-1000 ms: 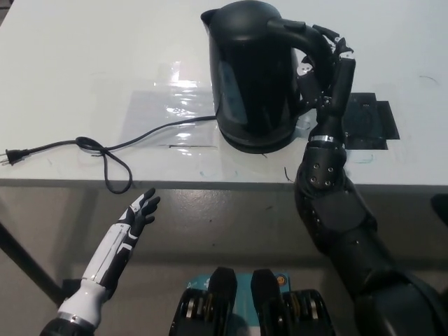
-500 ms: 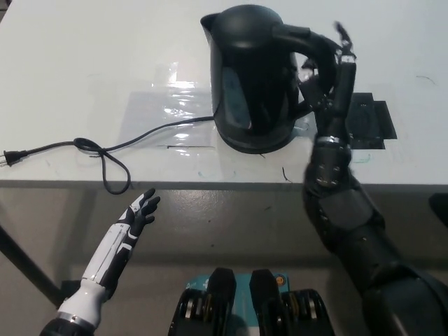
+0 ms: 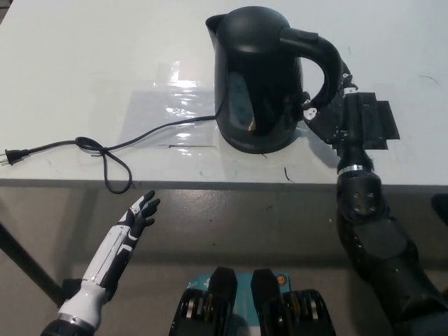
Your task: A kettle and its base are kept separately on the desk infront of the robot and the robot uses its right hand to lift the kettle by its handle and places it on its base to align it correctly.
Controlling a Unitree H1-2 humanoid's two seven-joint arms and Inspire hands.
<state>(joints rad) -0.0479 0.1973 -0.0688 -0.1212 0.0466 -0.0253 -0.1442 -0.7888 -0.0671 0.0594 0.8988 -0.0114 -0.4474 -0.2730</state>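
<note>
Your black right hand (image 3: 336, 115) is sitting just to the right of the kettle (image 3: 260, 77), at about 3 o'clock from its body and below the loop of the handle (image 3: 316, 52). The forearm is rising almost straight up from the lower right corner, with the wrist crossing the near edge of the surface (image 3: 84, 77). The fingers are lying spread and low against the surface, gripping nothing; they are right against the lower end of the handle and you can see no gap between them and it. Under and behind the hand a black rectangular patch (image 3: 374, 119) is lying flat on the surface.

Your white left hand (image 3: 138, 213) is resting off the surface, down at 7 o'clock, fingers apart and empty, pointing up toward the near edge.

The kettle is standing upright near the middle of the surface, its long axis vertical. Its spout is pointing to 9 o'clock and its handle to 3 o'clock. It is sitting on a round dark base (image 3: 255, 143), which is showing as a rim under its bottom. A black power cord (image 3: 105, 150) is running from the base toward 9 o'clock, looping once and ending in a plug (image 3: 10, 158) near the left edge. You cannot read any brand or writing on the kettle.
</note>
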